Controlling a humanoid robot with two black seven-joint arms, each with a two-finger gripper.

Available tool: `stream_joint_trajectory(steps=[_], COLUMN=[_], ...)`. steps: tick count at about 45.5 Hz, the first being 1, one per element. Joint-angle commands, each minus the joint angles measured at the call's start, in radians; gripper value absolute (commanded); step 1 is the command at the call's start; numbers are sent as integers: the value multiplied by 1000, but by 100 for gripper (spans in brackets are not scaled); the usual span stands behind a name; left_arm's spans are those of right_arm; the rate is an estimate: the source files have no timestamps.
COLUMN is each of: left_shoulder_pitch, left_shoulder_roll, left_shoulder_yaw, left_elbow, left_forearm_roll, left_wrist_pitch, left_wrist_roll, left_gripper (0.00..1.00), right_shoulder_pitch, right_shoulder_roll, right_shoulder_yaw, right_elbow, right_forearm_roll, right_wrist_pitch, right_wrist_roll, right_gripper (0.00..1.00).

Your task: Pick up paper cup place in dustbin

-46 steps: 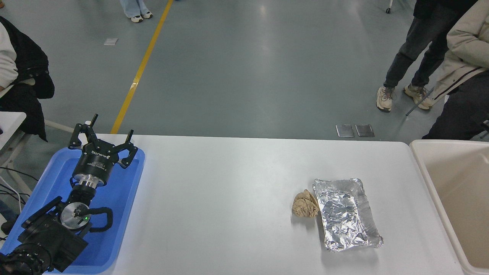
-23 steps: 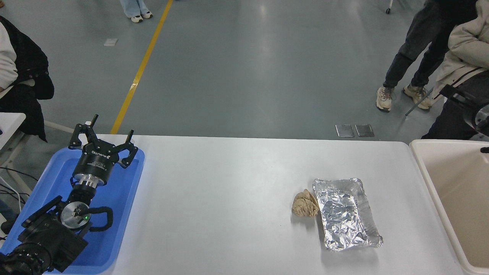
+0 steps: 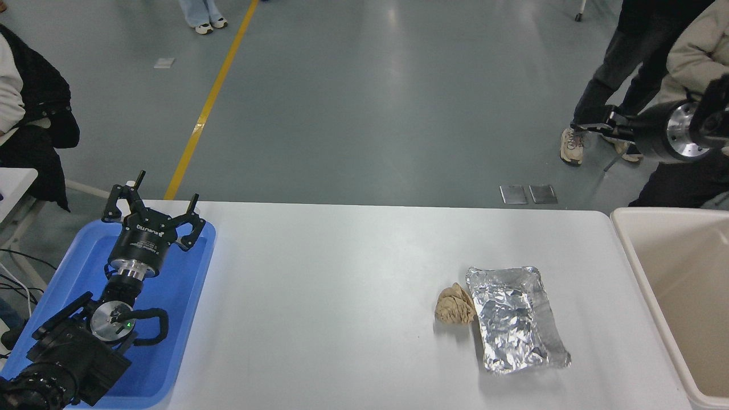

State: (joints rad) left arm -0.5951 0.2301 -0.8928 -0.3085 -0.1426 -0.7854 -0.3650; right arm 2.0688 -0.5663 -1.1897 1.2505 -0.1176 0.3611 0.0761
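- Heads up, I can't find the cup anywhere in this view. It's not on the table [image 3: 342, 296] and it's not in either gripper as far as I can see.
- The bin [image 3: 626, 250] sits at the table's right end, just beside it. Only part of its inside shows and that part looks bare, so if the cup went in, it's down in the bit cut off by the frame edge. Can't confirm either way.
- Your right gripper [image 3: 592, 126] is up high at the right edge, above and behind the bin's far corner, pointing left. The fingers show as a thin dark sliver against somebody's shoes and legs, so I honestly can't tell whether they're apart or together. Nothing white is showing between them though.
- Left gripper [image 3: 154, 213] is parked over the blue tray [image 3: 188, 319] at the lower left, fingers spread wide, holding nothing.
- What's left on the table: a brown paper ball [image 3: 454, 304] touching the left side of a foil tray [image 3: 515, 319]. Neither is your target, so leave them.
- My read on progress: either the drop is done and the cup's hidden in the bin, or there's no cup in reach at all. With no cup on the table, I'd lean toward done.
- People are standing beyond the table near that right arm, so mind the swing.
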Motion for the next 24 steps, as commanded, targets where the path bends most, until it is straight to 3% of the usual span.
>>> stream_joint_trajectory(steps=[1,8,24], left_shoulder_pitch=[0,0,0], left_shoulder_roll=[0,0,0], left_shoulder_yaw=[0,0,0], left_elbow=[0,0,0], left_forearm_roll=[0,0,0], left_wrist_pitch=[0,0,0], left_wrist_roll=[0,0,0], left_gripper=[100,100,100], right_shoulder_pitch=[174,237,278], right_shoulder_roll=[0,-1,5], right_shoulder_yaw=[-48,-87,-93], right_elbow=[105,142,191], right_forearm_roll=[-74,-119,-145], right_wrist_pitch=[292,424,424], right_wrist_roll=[-1,-1,-2], right_gripper=[100,100,100])
